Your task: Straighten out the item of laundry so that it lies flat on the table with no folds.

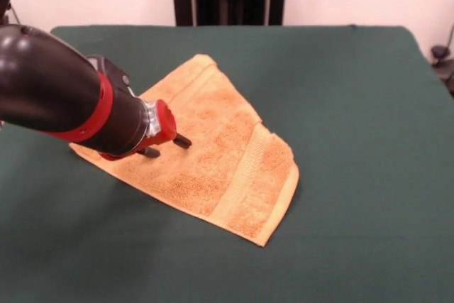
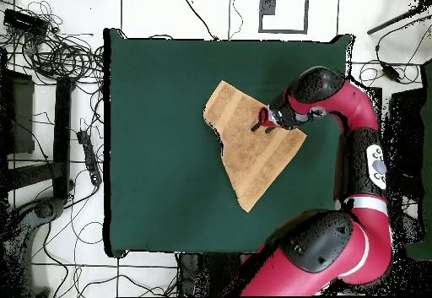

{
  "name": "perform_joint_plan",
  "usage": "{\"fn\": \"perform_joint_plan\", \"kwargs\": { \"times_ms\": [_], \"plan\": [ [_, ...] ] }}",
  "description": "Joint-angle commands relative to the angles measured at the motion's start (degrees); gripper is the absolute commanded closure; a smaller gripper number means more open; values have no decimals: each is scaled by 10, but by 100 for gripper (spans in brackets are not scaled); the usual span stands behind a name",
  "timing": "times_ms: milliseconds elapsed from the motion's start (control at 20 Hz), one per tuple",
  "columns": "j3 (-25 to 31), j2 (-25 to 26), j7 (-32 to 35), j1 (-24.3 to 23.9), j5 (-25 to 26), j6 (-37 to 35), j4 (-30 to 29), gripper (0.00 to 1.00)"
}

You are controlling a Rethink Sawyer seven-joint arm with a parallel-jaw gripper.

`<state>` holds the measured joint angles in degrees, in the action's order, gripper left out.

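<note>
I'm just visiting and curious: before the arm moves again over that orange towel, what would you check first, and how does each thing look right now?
1. Towel fully on the table, away from its edges: ok.
2. Towel flat with no folds: not ok; its outline is irregular and one part seems doubled over near the woven band.
3. Tool positioned over the towel: ok.
4. Tool touching or gripping cloth: cannot tell.
5. Free table space around the towel for spreading it: ok.

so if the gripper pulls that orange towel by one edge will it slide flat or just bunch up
The towel is probably floppy: one part already lies doubled over near the woven band. It looks light, so a pull from the gripper may drag all of it. The table looks felt-like, so the fluffy pile could catch and bunch.
</note>
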<state>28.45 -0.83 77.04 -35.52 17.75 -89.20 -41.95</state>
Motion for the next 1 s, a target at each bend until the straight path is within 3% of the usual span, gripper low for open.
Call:
{"fn": "perform_joint_plan", "kwargs": {
  "times_ms": [50,200,300,400,650,850,1000],
  "plan": [
    [57,119,-313,1,123,297,63,0],
    [62,130,-309,-1,115,287,78,0],
    [56,143,-231,6,92,220,103,0],
    [34,143,-162,23,103,173,128,0],
    [6,158,-42,51,119,149,173,0],
    [-1,175,0,73,144,138,216,0],
    [-1,183,-14,78,157,129,238,0]
  ]
}}
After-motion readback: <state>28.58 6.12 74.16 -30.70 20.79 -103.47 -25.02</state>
